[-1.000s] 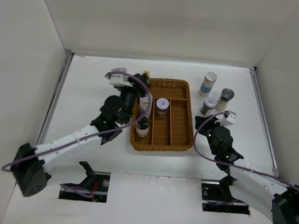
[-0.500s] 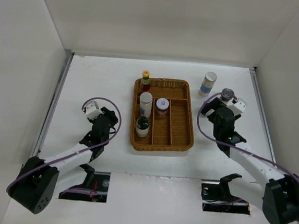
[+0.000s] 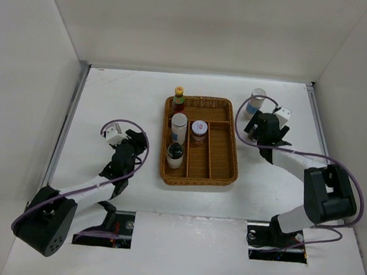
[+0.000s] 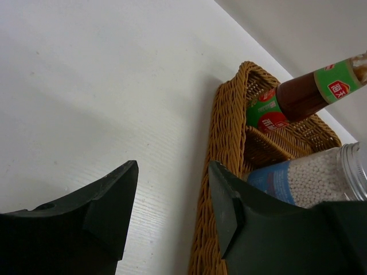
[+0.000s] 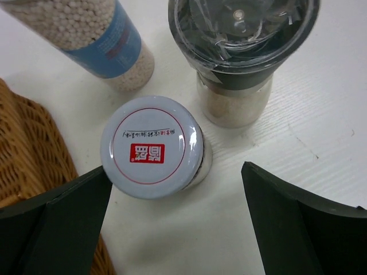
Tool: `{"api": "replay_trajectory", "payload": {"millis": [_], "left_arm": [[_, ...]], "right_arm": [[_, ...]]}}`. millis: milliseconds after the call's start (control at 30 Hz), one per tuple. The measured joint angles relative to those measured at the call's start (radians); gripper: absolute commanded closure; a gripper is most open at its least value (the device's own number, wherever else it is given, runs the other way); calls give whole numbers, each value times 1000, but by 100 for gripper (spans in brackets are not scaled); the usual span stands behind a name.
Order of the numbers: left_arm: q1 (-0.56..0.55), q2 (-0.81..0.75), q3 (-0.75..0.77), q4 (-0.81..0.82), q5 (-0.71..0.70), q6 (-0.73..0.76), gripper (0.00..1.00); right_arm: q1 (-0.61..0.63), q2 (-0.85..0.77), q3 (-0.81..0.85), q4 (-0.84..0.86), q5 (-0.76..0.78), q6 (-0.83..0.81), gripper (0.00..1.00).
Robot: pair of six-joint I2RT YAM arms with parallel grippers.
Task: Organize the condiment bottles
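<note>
The left gripper point(image 4: 172, 177) sits just left of the wicker tray point(image 4: 221, 143), its fingers partly open and empty. In the tray stand the dark sauce bottle point(image 3: 178, 99) at the far-left corner, a white cylinder point(image 3: 178, 127), the black-capped bottle point(image 3: 175, 153) and a white-lidded jar point(image 3: 199, 130). Right of the tray, the right gripper point(image 5: 178, 189) hangs over a pale-lidded jar point(image 5: 150, 146) with its fingers spread wide, holding nothing. A blue-labelled cylinder point(image 5: 92, 40) and a dark-capped grinder point(image 5: 241, 51) stand just beyond the jar.

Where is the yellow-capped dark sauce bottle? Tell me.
The dark sauce bottle stands at the far left corner of the wicker tray in the top view, just behind a white cylinder.
</note>
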Motion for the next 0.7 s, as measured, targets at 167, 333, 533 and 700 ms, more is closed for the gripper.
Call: {"api": "replay_trajectory", "payload": {"millis": [167,333,533,700], "left_arm": [[0,31,0,18,17,-2,50],[0,42,0,31,32,-4,50],[0,41,0,38,40,-4,50],[0,39,0,38,44,-4,50]], "right_arm": [[-5,86,39,10,-13,-16,5],[-5,133,71,49,-12,-23,23],[7,142,69,92,19,-33,43],[87,53,-13,95,62,-39,44]]}}
